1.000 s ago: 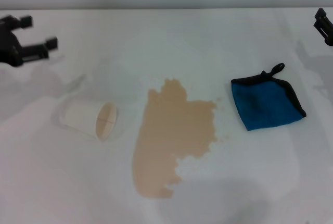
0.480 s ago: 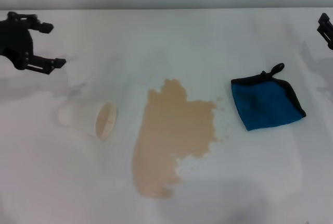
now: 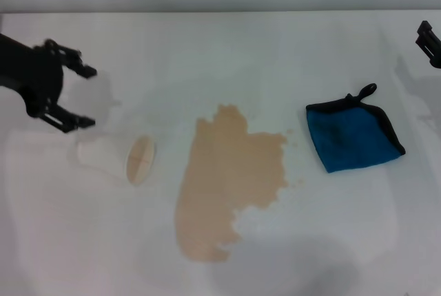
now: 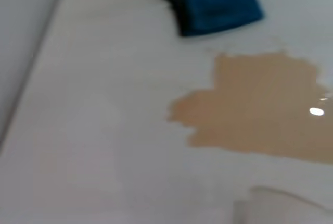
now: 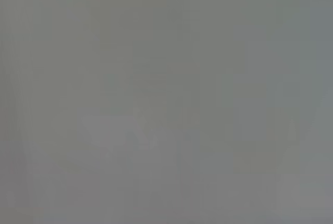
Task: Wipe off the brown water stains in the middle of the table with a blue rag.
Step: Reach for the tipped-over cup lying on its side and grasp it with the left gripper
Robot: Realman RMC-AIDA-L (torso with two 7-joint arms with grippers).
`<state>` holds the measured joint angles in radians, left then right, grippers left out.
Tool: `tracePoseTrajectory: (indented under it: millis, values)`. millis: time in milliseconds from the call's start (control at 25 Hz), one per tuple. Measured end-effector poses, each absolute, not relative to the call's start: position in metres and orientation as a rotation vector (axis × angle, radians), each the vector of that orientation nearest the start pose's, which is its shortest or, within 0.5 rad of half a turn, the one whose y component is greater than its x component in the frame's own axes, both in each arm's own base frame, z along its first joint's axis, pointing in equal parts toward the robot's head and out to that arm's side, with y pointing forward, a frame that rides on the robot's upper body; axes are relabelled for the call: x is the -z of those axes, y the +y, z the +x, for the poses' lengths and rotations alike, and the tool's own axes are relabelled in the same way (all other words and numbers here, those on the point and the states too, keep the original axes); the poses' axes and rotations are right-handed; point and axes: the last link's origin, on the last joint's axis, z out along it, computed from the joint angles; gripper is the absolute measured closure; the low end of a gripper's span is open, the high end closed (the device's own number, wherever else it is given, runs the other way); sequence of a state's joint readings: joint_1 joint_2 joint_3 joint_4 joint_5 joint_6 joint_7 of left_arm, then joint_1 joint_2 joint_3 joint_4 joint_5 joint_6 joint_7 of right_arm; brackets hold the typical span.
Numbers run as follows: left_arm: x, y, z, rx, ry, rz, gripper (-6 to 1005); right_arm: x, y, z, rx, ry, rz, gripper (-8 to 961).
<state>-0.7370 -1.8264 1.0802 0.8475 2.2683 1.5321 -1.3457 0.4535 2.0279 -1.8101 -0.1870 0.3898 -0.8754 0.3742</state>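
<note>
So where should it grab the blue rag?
Probably from straight above, pinching the blue rag near its middle or its black-edged far side: it lies flat on the table, so nothing sticks up except the small loop at its far corner.

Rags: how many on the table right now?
1. The blue rag lies flat on the table, to the robot's right of the brown water stains, untouched by either gripper.

We see soft, even light on the white surface [image 3: 227, 48], faint shadows lower right, one glare spot on the brown water stains [image 4: 316, 111], and a blank grey right wrist view.
</note>
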Motion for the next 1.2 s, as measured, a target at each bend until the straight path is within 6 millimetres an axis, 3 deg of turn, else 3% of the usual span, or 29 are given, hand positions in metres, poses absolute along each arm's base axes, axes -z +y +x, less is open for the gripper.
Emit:
tracePoseTrajectory:
  millis: [520, 1200]
  values:
    - [-0.048, 0.392, -0.230, -0.546, 0.348, -3.035, 117, -0.009, 0.358, 0.360, -0.636, 0.816, -1.544, 113]
    - [-0.012, 0.390, -0.229, -0.658, 0.599, -3.020, 128, -0.012, 0.361, 0.356, -0.672, 0.820, -1.515, 113]
